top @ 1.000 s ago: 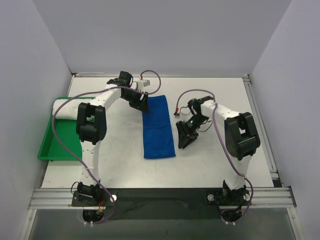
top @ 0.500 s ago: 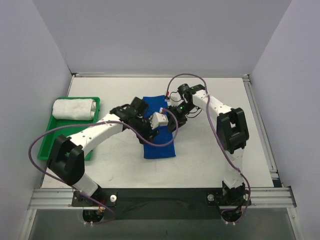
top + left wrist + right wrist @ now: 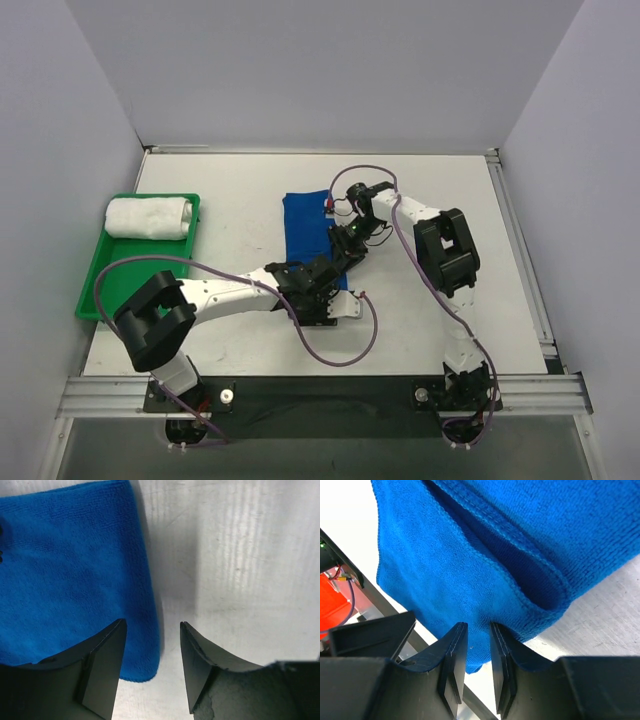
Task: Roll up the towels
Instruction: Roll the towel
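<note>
Roughly mid-counter, the royal blue towel [image 3: 305, 225] lies flat, its long sides running from the far edge toward the near edge of the counter [image 3: 450, 180]. The right gripper [image 3: 477, 626] is at the towel's right long side, its jaws narrowed to a slim gap with nothing pinched between them, and the layered hem bunches up just ahead of the fingers. The left gripper [image 3: 151, 623] is at the towel's near left corner with its jaws well apart and holding nothing: one finger is over the blue cloth, the other over bare counter, and the towel's edge runs through the gap. Off toward the counter's left edge, the white towel [image 3: 148, 218] sits rolled at the far end of the green tray [image 3: 100, 290]
</note>
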`<act>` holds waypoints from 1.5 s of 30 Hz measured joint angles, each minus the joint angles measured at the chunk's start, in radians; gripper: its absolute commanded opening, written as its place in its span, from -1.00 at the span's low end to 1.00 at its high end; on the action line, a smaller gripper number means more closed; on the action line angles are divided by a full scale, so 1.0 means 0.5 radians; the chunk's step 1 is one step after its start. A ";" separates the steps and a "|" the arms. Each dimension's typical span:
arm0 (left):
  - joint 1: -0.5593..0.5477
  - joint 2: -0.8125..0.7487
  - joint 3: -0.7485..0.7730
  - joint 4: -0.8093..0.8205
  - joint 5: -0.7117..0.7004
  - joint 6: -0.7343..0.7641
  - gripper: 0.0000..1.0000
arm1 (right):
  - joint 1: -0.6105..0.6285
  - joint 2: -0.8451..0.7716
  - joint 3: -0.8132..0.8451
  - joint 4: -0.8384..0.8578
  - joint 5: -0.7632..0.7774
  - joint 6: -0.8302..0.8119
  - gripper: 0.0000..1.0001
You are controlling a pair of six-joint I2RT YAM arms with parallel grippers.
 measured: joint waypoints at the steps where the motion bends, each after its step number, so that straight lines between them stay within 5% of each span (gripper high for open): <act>1: -0.007 0.024 -0.005 0.030 -0.031 0.006 0.05 | 0.001 0.000 -0.004 0.002 -0.001 0.000 -0.49; 14: -0.108 0.049 -0.134 0.182 -0.139 0.045 -1.00 | 0.000 -0.111 -0.217 0.027 -0.037 0.016 -0.50; 21: -0.113 -0.043 -0.083 -0.101 0.186 -0.054 -1.00 | -0.063 -0.424 -0.268 -0.012 -0.081 -0.022 -0.05; 26: -0.082 -0.047 0.096 -0.300 0.391 -0.102 -1.00 | -0.221 -0.569 -0.147 -0.067 -0.124 -0.083 0.08; 45: 0.642 0.453 0.757 -0.508 0.752 -0.082 -1.00 | -0.354 -0.584 -0.120 -0.192 -0.254 -0.175 -0.05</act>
